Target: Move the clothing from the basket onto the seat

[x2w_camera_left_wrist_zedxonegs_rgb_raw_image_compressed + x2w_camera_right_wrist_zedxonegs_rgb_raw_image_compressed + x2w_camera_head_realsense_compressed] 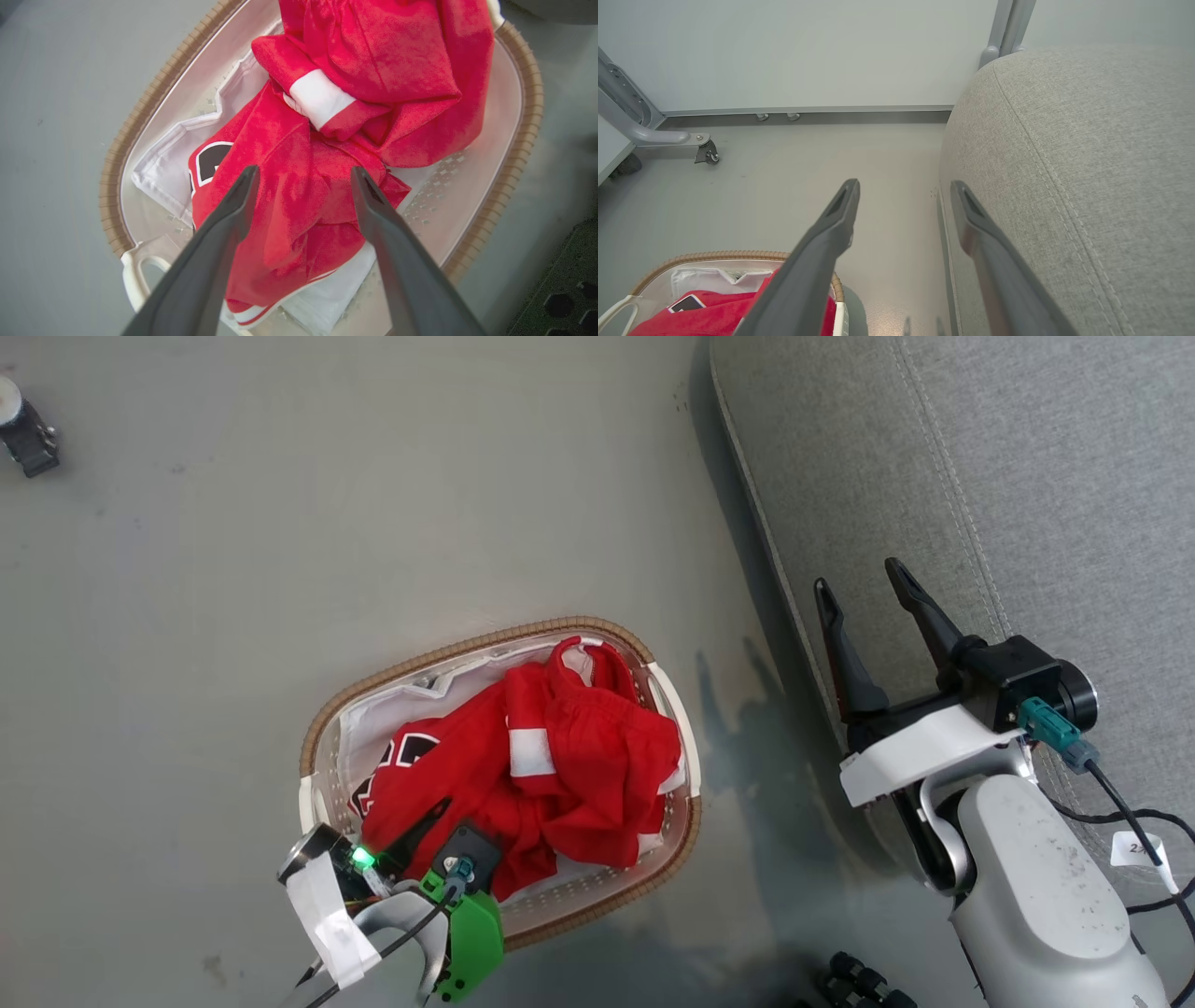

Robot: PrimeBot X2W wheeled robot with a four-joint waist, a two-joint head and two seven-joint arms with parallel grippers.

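While the left gripper [304, 171] hung with fingers apart over the clothing [579, 756], a deep pinch risked catching the white liner [159, 163] at its nine o'clock, dragging the basket [448, 650].

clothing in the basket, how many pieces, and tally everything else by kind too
red clothing: 2 (marked piece, white-striped piece)
basket: 1
white liner cloth: 1
seat: 1
tools: 2 (left tool, right tool), both open
total: 7
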